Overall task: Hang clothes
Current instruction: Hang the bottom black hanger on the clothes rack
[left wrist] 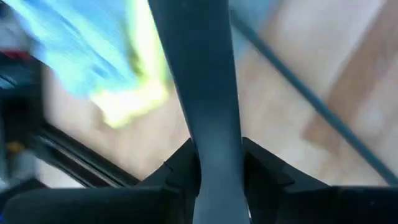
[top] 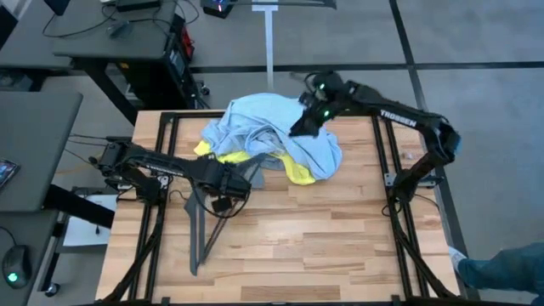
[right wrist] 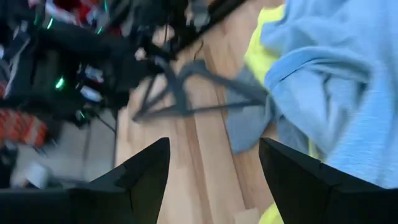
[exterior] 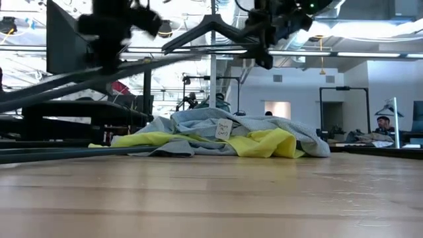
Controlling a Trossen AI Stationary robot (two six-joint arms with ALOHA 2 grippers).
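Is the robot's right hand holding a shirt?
No, the right hand is open with nothing between its fingers, hovering by the pile of clothes.

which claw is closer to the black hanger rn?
Left. The left claw is shut on the hanger bar. The right claw hangs open over the clothes pile, away from the hanger.
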